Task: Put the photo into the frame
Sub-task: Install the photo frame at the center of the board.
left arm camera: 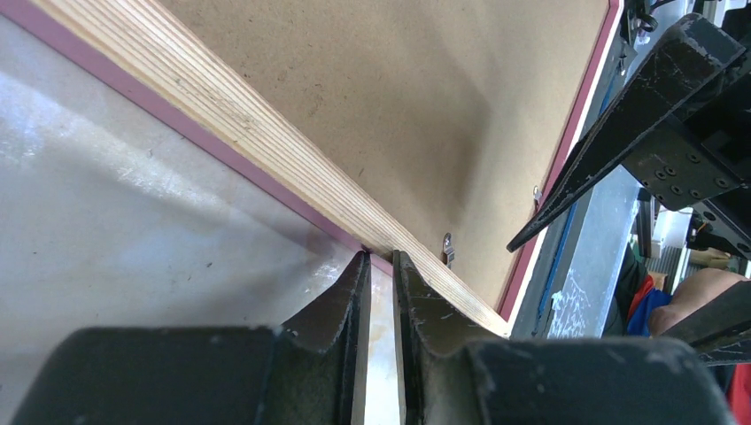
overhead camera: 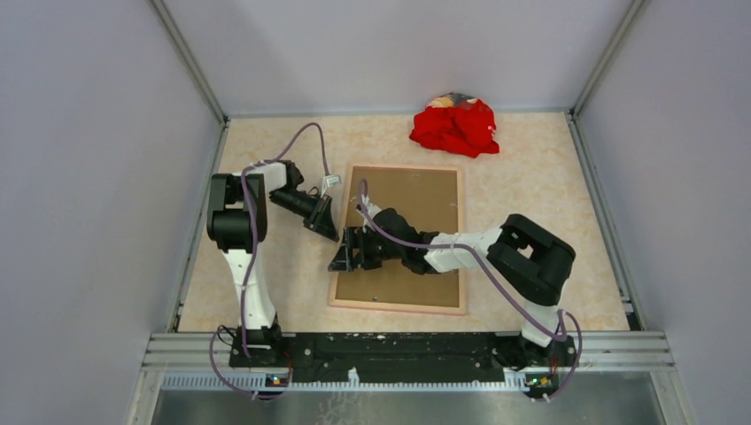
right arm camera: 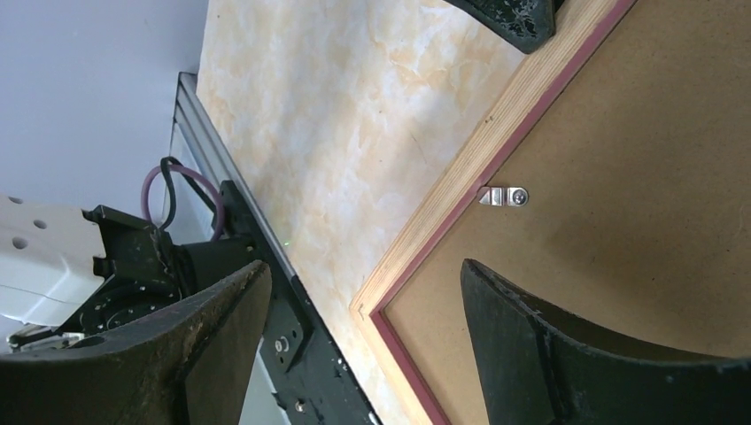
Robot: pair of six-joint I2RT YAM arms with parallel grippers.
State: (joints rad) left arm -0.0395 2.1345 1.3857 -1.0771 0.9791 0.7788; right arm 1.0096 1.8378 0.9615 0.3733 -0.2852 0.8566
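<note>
The frame [overhead camera: 407, 166] lies face down in the middle of the tabletop [overhead camera: 531, 195], its tan wood back upward and a thin pink line showing along its edges. A brown backing board [overhead camera: 425, 199] fills its opening. I cannot see the photo in any view. It may lie under the board, but nothing shows that.

My left tool [overhead camera: 323, 223] sits at the frame's left rail, about midway along it. Its fingers are almost together, with only a thin slit between them and nothing in it. The tips meet the rail's outer edge; I cannot tell whether they press on it. I judge it is placed there as a stop, so the frame does not slide sideways.

My right tool [overhead camera: 347, 257] hovers over the same rail, closer to the near corner, its fingers spread wide and empty. In its wrist view a small metal clip [right arm camera: 503, 196] sits on the rail's inner edge, just ahead of the fingers. I judge the tool is lined up to work that clip.

A red cloth [overhead camera: 456, 127] lies beyond the frame's far right corner, only a small gap away.
</note>
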